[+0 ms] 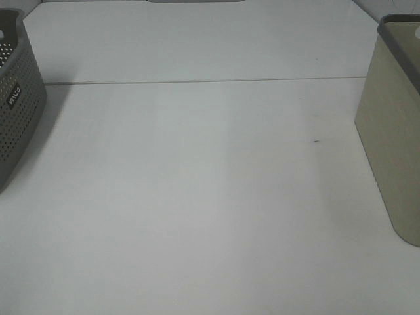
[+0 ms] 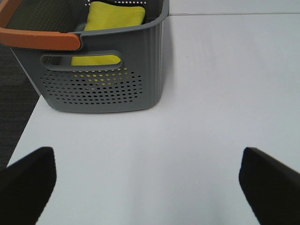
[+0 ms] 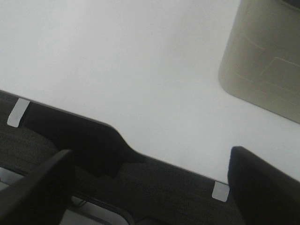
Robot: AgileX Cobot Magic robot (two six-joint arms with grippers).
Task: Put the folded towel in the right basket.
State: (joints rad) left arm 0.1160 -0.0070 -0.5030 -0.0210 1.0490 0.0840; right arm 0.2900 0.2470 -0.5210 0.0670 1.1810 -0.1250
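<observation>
A folded yellow towel [image 2: 115, 16] lies inside the grey perforated basket [image 2: 103, 79], which has an orange handle [image 2: 40, 38]. This basket stands at the left edge of the exterior high view [image 1: 16, 105]. The beige right basket [image 1: 394, 144] stands at the right edge and shows in the right wrist view [image 3: 267, 56]. My left gripper [image 2: 147, 187] is open and empty over the table in front of the grey basket. My right gripper [image 3: 150, 187] is open and empty above the table's front edge. Neither gripper shows in the exterior high view.
The white table [image 1: 197, 197] has a seam [image 1: 197, 82] across its far part. In the right wrist view the table's front edge [image 3: 154, 157] and dark floor below it show. Dark floor lies left of the table in the left wrist view [image 2: 14, 93].
</observation>
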